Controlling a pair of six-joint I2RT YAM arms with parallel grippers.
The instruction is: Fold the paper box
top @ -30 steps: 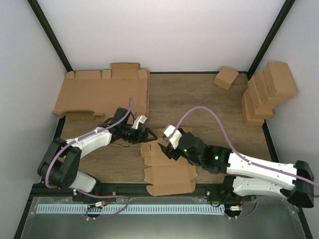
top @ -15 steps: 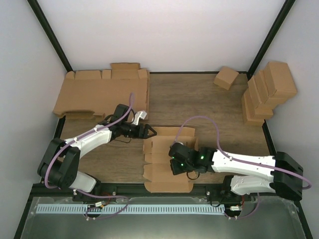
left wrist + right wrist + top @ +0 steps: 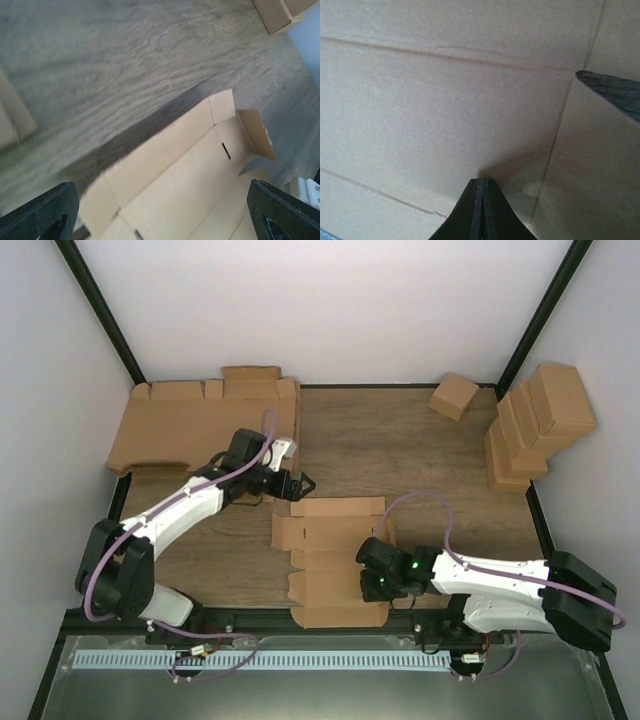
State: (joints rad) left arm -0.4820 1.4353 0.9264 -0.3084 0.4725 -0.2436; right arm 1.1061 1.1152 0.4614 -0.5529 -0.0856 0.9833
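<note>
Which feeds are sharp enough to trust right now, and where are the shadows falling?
Top external: sharp and evenly lit. Left wrist: the table grain is smeared and soft, with a dark shadow band along the raised edge of the paper box. Right wrist: very close in, creases readable, and the shut right claw throws a soft shadow on the box.

The left arm (image 3: pixel 180 508) reached up and rightward from its base at the near left, elbow bent, with the left gripper (image 3: pixel 298 483) pointing to the right. Its fingers (image 3: pixel 42 210) stood wide apart, showing only at the two lower corners of the wrist view. The right arm (image 3: pixel 490 570) lay low, stretched leftward along the near edge, ending in the right gripper (image 3: pixel 370 587). Its fingers (image 3: pixel 492 212) were pressed flat together, a thin seam between them.
</note>
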